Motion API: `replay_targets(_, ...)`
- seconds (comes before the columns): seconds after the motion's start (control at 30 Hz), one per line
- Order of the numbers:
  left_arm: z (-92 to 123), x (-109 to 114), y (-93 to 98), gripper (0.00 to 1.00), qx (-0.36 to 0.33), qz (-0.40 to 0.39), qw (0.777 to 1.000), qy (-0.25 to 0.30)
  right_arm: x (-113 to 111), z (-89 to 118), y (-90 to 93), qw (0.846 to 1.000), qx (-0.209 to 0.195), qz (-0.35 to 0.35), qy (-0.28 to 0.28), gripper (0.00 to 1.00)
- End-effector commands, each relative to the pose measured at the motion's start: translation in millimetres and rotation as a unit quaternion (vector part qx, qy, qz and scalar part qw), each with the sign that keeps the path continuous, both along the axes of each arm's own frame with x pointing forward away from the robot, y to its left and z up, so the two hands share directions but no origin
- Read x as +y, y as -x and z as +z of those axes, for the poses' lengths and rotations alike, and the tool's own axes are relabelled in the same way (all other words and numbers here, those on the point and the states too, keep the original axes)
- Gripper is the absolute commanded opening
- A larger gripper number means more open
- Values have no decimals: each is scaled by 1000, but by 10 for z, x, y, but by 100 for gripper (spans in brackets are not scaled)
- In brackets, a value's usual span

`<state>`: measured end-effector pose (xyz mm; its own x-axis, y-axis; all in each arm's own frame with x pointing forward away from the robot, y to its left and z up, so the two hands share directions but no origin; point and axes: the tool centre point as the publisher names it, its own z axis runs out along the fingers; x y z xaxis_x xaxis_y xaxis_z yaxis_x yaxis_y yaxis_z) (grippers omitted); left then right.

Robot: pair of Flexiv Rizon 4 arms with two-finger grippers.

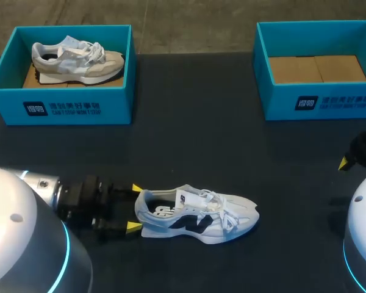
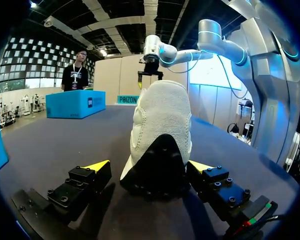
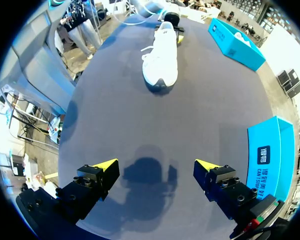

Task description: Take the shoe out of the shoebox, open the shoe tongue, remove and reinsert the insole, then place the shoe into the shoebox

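You had the white shoe [image 1: 198,217] upright on the table [image 1: 195,146] near 6 o'clock, toe toward 3. Your left gripper [image 1: 135,207] stood wide at its 9 o'clock, straddling the heel without clamping it. Your right gripper [image 3: 156,163] hung wide, well apart. You'd likely have done best pinching the heel squarely before working the tongue.

White shoe [image 1: 198,215] with navy side mark lower centre on the dark counter [image 1: 189,146], grey-and-beige shoe [image 1: 76,61] upper left in a teal shoebox [image 1: 61,107], second teal shoebox [image 1: 329,101] brown-floored, left end effector [image 1: 135,207] black, yellow-tipped.
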<state>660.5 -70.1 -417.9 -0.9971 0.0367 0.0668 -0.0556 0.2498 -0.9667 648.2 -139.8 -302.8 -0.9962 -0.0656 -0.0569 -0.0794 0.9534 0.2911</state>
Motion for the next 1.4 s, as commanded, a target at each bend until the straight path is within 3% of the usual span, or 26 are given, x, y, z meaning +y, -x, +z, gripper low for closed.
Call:
replay_targets(0.03,-8,-15,0,100,-1,2,1000,-3,8,-5,11,1000,-1,-1,2,100)
replay_targets(0.67,-1,117,132,100,-2,9,1000,-4,8,-5,11,1000,-1,-1,2,100)
replay_targets(1.4,-18,-150,133,100,5,-19,1000,-3,8,-5,11,1000,-1,-1,2,100)
